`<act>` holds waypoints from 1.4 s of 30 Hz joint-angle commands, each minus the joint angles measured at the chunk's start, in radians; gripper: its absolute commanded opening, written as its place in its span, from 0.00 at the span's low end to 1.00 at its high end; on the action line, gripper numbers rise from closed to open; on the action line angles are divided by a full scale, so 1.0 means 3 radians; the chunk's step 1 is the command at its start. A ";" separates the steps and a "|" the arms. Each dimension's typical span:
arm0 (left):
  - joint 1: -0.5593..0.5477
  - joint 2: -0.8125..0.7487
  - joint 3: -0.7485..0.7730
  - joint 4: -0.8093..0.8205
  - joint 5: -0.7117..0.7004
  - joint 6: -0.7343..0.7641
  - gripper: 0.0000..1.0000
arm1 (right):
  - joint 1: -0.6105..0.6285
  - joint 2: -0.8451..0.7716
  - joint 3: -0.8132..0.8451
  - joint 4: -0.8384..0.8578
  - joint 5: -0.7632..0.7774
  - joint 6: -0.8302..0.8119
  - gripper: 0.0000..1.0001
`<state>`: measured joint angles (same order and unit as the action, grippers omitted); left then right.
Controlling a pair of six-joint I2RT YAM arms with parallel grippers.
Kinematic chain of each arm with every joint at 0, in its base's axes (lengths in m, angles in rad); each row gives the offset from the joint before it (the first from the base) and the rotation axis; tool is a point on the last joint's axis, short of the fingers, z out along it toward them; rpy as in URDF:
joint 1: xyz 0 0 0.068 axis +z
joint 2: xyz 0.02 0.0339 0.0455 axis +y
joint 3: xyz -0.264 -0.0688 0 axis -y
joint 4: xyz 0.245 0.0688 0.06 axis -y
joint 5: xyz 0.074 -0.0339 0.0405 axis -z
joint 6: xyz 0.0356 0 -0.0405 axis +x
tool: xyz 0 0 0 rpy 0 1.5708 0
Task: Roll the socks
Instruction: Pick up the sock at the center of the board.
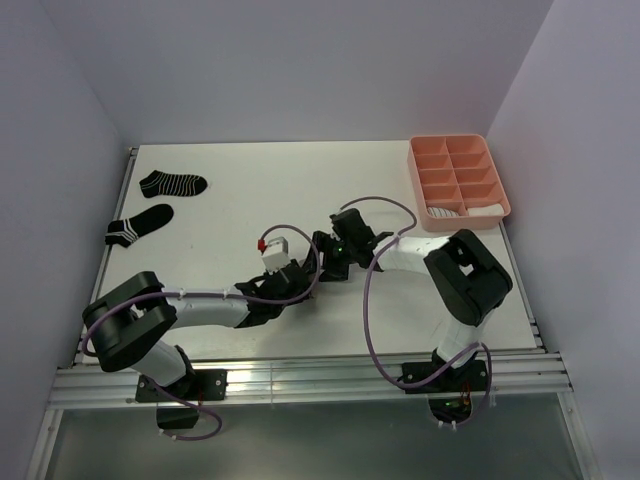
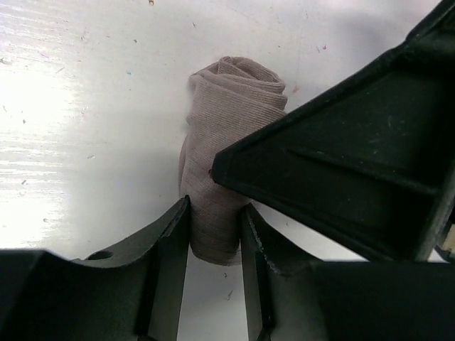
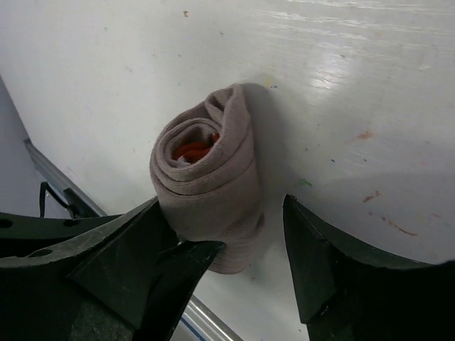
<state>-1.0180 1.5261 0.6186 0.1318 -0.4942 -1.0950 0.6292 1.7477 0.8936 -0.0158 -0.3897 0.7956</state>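
A taupe sock (image 2: 229, 106) lies rolled into a tight cylinder on the white table, with red showing inside the roll's end (image 3: 192, 150) in the right wrist view. My left gripper (image 2: 215, 207) is shut on the near end of this roll, both fingers pressed against its sides. My right gripper (image 3: 224, 213) stands open around the same roll: one finger touches it, the other finger (image 3: 320, 256) is clear of it. From above, both grippers (image 1: 312, 262) meet mid-table and hide the roll. Two black white-striped socks (image 1: 172, 184) (image 1: 140, 224) lie flat at the far left.
A pink compartment tray (image 1: 415, 170) stands at the far right, with rolled socks (image 1: 480, 210) in its nearest compartments. The right arm's finger (image 2: 341, 156) fills much of the left wrist view. The table's metal edge rail (image 3: 57, 177) runs well clear of the roll.
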 commanded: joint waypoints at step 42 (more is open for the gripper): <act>0.0254 0.0021 -0.0104 -0.0409 0.0303 0.0066 0.41 | 0.0556 0.0796 0.0386 -0.0801 0.0466 -0.0862 0.17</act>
<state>-0.9592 1.5177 0.6083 0.1345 -0.4053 -1.1118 0.7498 1.8969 1.0668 -0.0288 -0.2409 0.5697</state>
